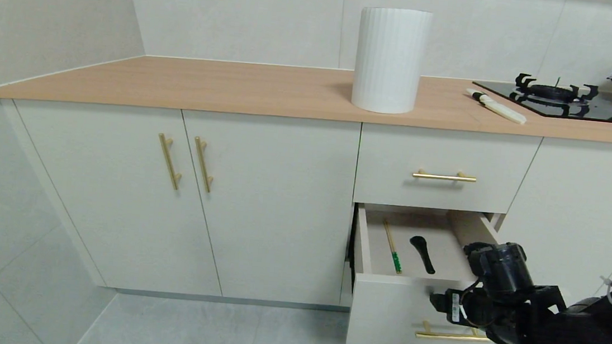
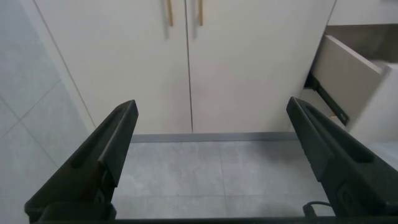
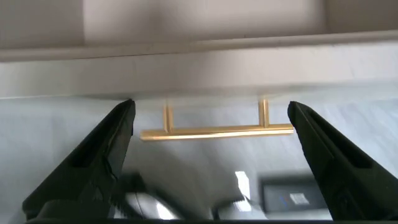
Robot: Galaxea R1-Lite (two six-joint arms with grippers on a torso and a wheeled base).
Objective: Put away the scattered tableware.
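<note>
Noted right jaws open at the pulled-out drawer (image 1: 383,306).
Found its brass handle (image 3: 216,131) between the spread right jaws, touching neither side. Logged chopsticks (image 1: 392,246) and black spoon (image 1: 423,254) side by side inside the drawer, just beyond those jaws. Recorded left jaws likewise open, gripping nothing, facing cupboard doors (image 2: 249,62) and floor (image 2: 205,168).

left gripper (image 2: 211,106) agape; right gripper (image 3: 210,109) agape
</note>
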